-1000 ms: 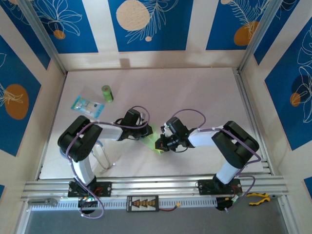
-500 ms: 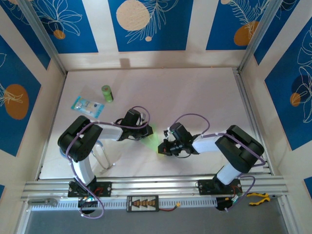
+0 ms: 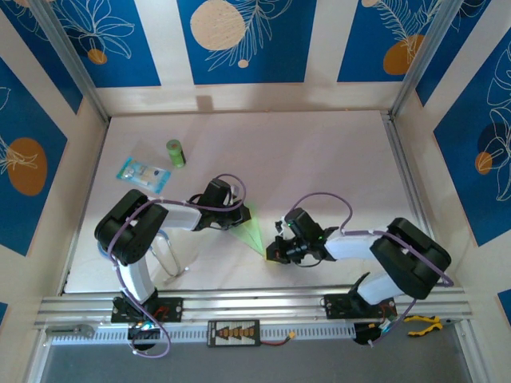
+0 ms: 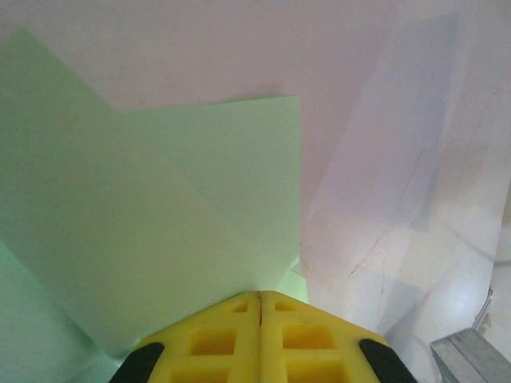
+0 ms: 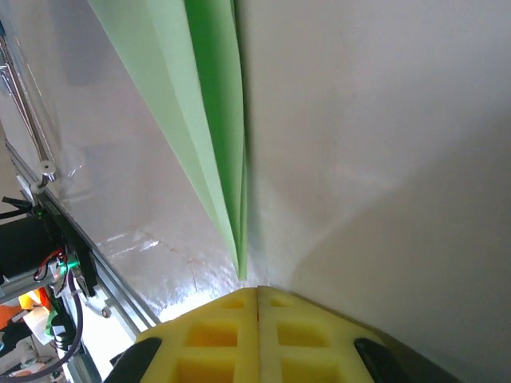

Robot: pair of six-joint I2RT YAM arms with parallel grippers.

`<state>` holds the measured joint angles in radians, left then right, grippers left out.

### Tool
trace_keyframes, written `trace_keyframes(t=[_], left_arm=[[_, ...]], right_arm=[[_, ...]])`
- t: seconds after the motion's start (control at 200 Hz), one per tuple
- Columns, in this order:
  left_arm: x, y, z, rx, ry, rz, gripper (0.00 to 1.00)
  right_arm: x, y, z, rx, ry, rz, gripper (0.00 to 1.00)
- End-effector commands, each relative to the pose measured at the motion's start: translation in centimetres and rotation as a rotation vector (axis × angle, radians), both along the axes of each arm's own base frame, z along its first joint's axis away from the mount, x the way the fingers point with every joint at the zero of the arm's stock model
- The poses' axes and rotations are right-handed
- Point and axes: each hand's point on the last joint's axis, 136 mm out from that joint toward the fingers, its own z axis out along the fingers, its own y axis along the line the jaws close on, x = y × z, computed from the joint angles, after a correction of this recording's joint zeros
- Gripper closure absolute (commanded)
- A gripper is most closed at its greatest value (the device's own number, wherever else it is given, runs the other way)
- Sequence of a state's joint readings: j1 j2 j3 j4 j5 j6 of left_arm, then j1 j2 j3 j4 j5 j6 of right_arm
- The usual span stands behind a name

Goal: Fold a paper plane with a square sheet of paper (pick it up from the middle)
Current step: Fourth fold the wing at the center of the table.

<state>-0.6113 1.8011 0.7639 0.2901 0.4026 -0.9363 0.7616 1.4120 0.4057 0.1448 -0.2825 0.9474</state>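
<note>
The pale-green sheet of paper (image 3: 255,234) lies folded into a slim pointed dart between my two grippers, its point toward the near edge. My left gripper (image 3: 242,215) is shut on its wide end. In the left wrist view the overlapping paper layers (image 4: 160,207) run into the closed yellow fingers of that gripper (image 4: 260,297). My right gripper (image 3: 273,253) is shut at the dart's tip. In the right wrist view the narrow creased paper (image 5: 211,96) ends just ahead of the right gripper (image 5: 258,291), and I cannot tell whether they touch.
A small green cylinder (image 3: 175,152) and a clear blue-printed packet (image 3: 144,171) lie at the far left. A bent wire stand (image 3: 166,254) sits beside the left arm. The aluminium rail (image 3: 255,304) runs along the near edge, close to the right gripper.
My right gripper has slid along the paper toward the near edge, and the paper now shows as a longer, narrower point. The left gripper has stayed put.
</note>
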Motion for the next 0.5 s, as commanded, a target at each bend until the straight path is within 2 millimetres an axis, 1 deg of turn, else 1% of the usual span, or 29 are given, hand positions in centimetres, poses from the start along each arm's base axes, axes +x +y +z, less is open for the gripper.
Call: trace_keyframes(t=[0.0, 0.1, 0.17, 0.275, 0.38, 0.495], left_arm=[[-1.8, 2.8, -3.5, 0.139, 0.087, 0.038, 0.99], [-1.9, 2.8, -3.5, 0.14, 0.087, 0.036, 0.99], [-1.8, 2.7, -3.5, 0.138, 0.086, 0.036, 0.99], [-1.9, 2.8, -3.5, 0.135, 0.087, 0.036, 0.99], [-1.9, 2.7, -3.5, 0.132, 0.087, 0.032, 0.99], [-1.9, 2.6, -3.5, 0.131, 0.087, 0.033, 0.99]], right_arm=[[0.5, 0.0, 2.0, 0.011, -0.031, -0.004, 0.97], [2.1, 0.8, 4.1, 0.058, -0.08, -0.02, 0.98], [3.3, 1.2, 4.8, 0.078, -0.099, -0.031, 0.97], [4.9, 2.0, 5.0, 0.085, -0.085, -0.05, 0.96], [5.9, 3.6, 5.1, 0.094, -0.073, -0.023, 0.96], [6.9, 4.1, 3.9, 0.068, -0.052, -0.043, 0.97]])
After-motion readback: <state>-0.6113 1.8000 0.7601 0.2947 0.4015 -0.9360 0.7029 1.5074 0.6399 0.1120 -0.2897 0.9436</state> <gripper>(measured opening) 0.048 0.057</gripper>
